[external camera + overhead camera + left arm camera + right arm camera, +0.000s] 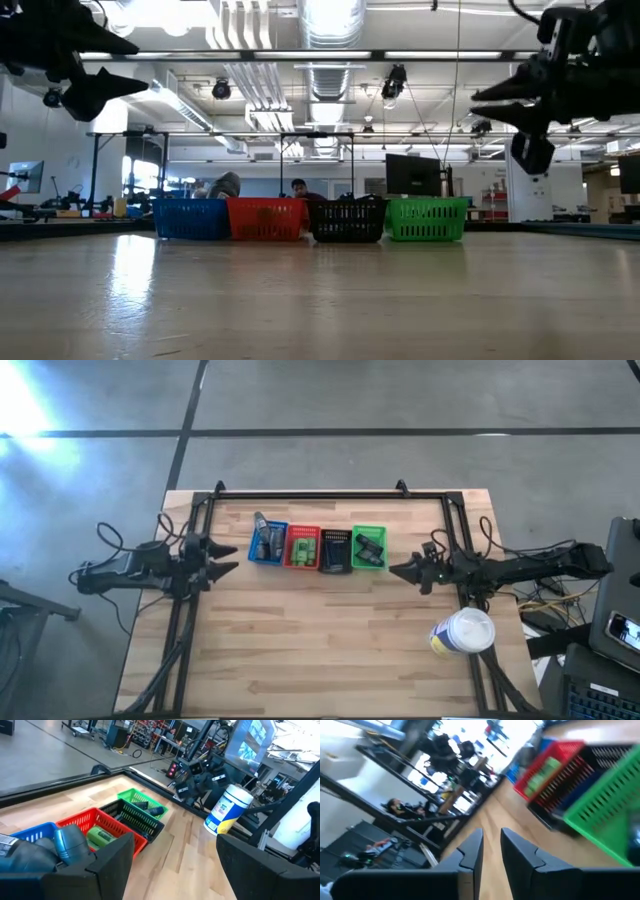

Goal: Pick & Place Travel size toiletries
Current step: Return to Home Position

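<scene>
Return-home step, it seems.
Your left gripper [235, 559] hangs wide open, your right gripper [393, 571] barely parted, both empty; beyond, the travel size toiletries [303, 548] lie in 4 coloured mesh baskets [265, 222]. Next, you only park both arms.

Bright green tubes [303, 548] lay inside the red basket [303, 565]. Grey bottles [262, 540] stood crowded in the blue basket [267, 564] just beside it. On its other side, black tubes [370, 547] lay in the green basket [369, 528], one basket beyond.
</scene>
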Tool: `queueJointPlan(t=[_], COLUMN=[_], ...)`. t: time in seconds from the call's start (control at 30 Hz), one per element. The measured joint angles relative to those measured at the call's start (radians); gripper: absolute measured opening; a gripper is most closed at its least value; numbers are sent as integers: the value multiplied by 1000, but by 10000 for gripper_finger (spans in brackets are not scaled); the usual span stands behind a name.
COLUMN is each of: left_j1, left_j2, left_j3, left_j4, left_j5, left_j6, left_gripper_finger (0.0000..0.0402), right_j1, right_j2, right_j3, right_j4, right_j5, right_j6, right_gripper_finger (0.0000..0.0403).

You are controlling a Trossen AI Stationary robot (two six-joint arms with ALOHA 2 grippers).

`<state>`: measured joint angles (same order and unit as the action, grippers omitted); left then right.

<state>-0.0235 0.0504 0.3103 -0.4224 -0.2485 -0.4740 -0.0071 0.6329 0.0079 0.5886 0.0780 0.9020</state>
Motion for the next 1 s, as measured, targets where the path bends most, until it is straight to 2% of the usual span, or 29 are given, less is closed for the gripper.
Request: queueJointPlan(t=[0.1,0.27,0.37,0.43,0.6,0.73,0.87,1.0], left_j1=[0,0,-2,-2,-6,-6,-6,-6], left_j2=[-13,-48,-21,-45,-48,-48,-48,-48], left_j3=[-46,-191,-196,-199,-221,-301,-302,-303], left_j4=[17,57,75,89,190,469,536,526], left_j5=[0,0,3,4,0,-2,-2,-2], left_j6=[0,-1,1,2,2,1,1,0], left_gripper_finger=[287,287,287,287,287,287,287,287], right_j1=[0,0,0,0,-1,-1,-2,-12], right_j2=[-2,10,-9,-41,-169,-309,-433,-525], right_j3=[1,1,1,1,1,1,1,1], right_j4=[-77,-161,-223,-264,-390,-489,-537,-534], right_j5=[-1,0,0,0,1,0,0,0], right_j6=[26,33,34,34,34,34,32,37], right_gripper_finger=[58,48,47,51,65,79,92,104])
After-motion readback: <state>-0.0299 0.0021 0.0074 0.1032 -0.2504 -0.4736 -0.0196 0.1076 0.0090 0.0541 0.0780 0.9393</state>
